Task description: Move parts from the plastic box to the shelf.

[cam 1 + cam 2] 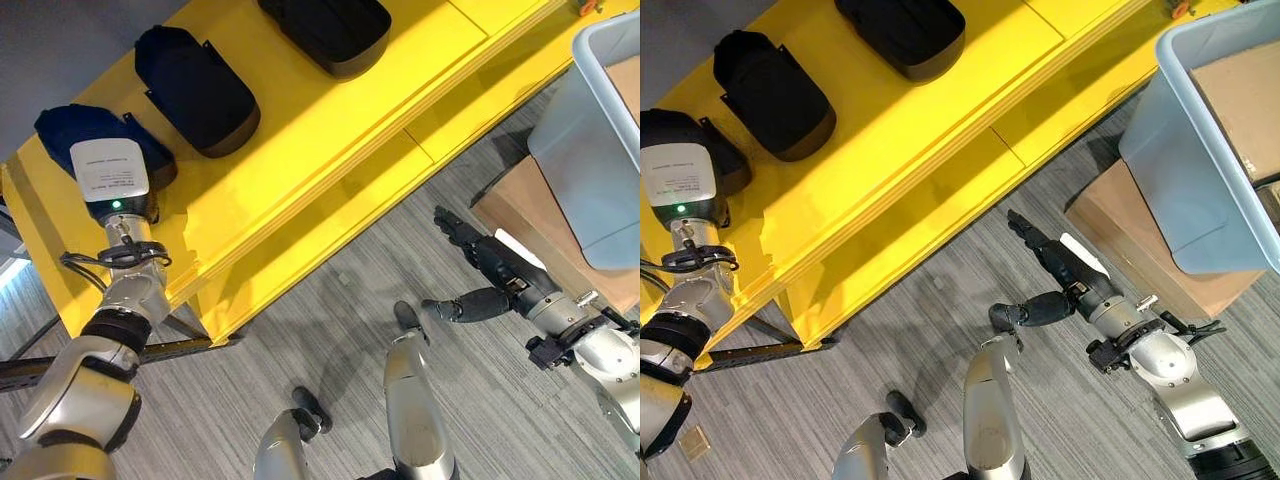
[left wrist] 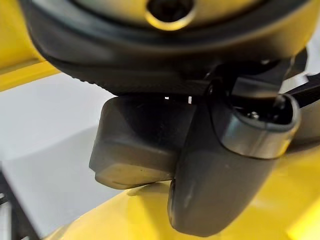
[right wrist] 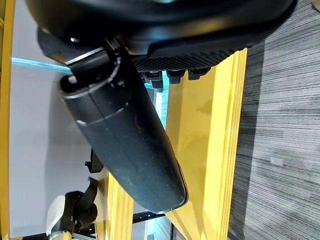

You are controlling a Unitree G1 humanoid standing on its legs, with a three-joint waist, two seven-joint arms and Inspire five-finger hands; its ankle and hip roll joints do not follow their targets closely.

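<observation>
Two black moulded parts lie in a row on the yellow shelf [image 1: 330,150], and my left hand holds a third above it. My left arm reaches up with the nearest part [image 1: 60,125] at the shelf's left end. In the left wrist view my left hand [image 2: 225,175] has its thumb pressed against that dark part [image 2: 135,150], which the hand holds above the yellow board. The middle part [image 1: 195,90] and the far part [image 1: 330,30] lie free. My right hand [image 1: 1065,275] hangs over the carpet with fingers straight and holds nothing. The grey-blue plastic box [image 1: 1200,180] stands to its right.
The plastic box sits on a brown cardboard carton [image 1: 530,210], and brown cardboard [image 1: 1240,100] shows inside it. A lower yellow shelf board [image 1: 910,220] juts out below the top one. Grey carpet [image 1: 330,330] lies between shelf and box.
</observation>
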